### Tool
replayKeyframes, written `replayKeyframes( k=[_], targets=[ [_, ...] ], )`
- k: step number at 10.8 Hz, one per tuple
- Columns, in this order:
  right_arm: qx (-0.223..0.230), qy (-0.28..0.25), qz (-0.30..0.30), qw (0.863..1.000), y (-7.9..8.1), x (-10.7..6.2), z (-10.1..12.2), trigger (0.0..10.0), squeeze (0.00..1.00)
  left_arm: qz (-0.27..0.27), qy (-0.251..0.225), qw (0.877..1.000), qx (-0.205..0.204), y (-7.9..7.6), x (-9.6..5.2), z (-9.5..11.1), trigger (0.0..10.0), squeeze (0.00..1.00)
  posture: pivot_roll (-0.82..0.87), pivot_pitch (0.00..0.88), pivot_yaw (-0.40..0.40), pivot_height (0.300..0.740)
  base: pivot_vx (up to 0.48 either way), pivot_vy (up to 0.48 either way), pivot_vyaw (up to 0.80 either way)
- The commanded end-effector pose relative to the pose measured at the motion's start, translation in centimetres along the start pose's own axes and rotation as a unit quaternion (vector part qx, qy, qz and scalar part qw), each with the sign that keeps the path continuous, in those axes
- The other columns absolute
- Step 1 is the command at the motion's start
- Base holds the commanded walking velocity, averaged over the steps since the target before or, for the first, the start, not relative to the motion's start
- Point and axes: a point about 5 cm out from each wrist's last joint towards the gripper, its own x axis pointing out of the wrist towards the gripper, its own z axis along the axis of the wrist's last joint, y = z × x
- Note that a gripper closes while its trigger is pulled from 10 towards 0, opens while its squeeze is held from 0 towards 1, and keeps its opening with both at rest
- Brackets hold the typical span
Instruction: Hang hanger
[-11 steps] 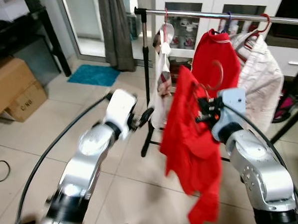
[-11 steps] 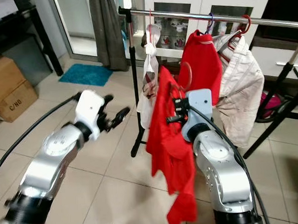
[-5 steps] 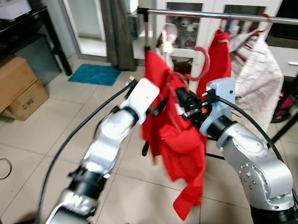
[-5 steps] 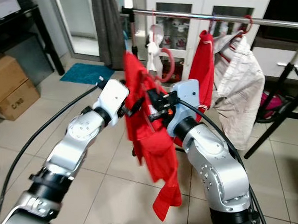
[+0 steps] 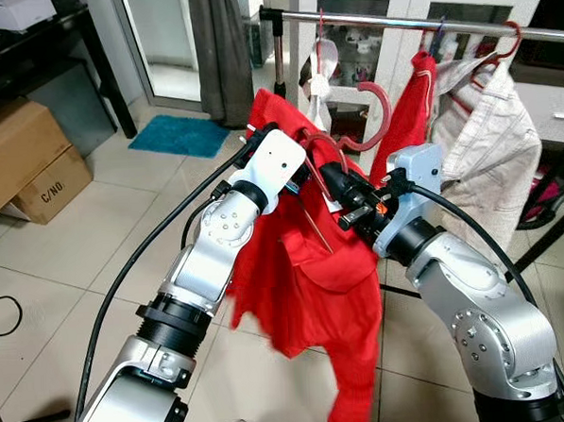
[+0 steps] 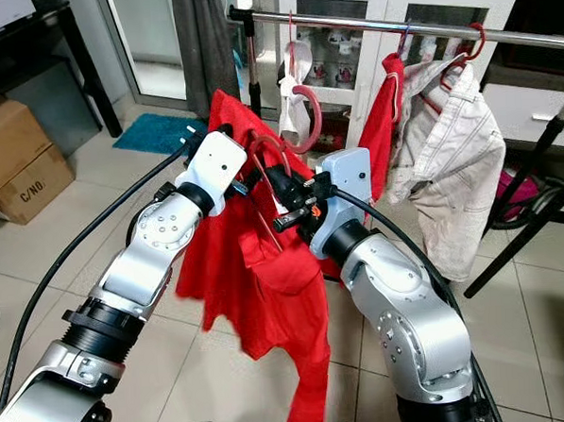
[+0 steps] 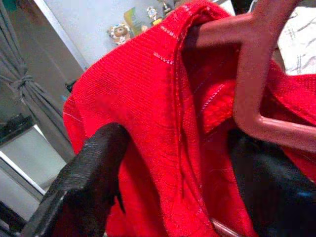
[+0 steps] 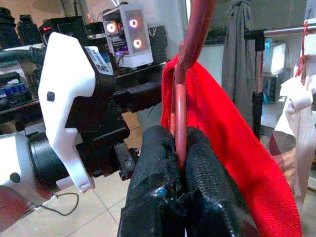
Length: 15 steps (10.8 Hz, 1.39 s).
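1. Below the rail [image 5: 424, 26], at 12 o'clock, our right gripper [image 8: 178, 148] pinches the hanger [image 8: 190, 59] carrying a red shirt [image 5: 314, 275].
2. Our left gripper [image 7: 173, 173] spreads wide around the shirt's shoulder.

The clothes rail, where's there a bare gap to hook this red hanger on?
The rail is bare between the white garment near its left post and the hanging red shirt. The right end is crowded, that shirt pressed against the pale shirt. The right gripper grips the hanger below this gap; the left gripper is at the held red garment.
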Motion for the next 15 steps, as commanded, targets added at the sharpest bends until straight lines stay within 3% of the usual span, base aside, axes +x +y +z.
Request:
replayKeyframes(
  k=[1,5,10,15],
  targets=[
    [0.003,-0.023,0.0,1.0,-0.1,-0.2,0.7,10.0,0.0,0.011,-0.009,1.0,0.009,0.5,0.2,0.4,0.0,0.0,-0.02,0.007,0.038,0.74,0.0,0.0,0.0],
    [0.003,-0.026,-0.01,1.0,-0.7,0.1,0.8,10.0,0.0,0.035,0.002,0.999,0.029,1.0,-0.1,-0.2,0.0,0.0,-0.02,0.0,0.029,0.74,0.0,0.0,0.0],
    [0.005,-0.025,-0.024,0.999,-1.2,-0.4,0.9,10.0,0.0,0.028,-0.001,0.999,0.017,0.3,-0.5,0.0,0.0,0.0,-0.02,0.009,0.026,0.74,0.0,0.0,0.0],
    [0.003,-0.021,-0.027,0.999,-1.4,-0.7,0.8,10.0,0.0,0.035,0.001,0.999,0.01,0.8,-0.9,-0.4,0.0,0.0,-0.03,0.012,0.013,0.74,0.0,0.0,0.0]
  ],
)
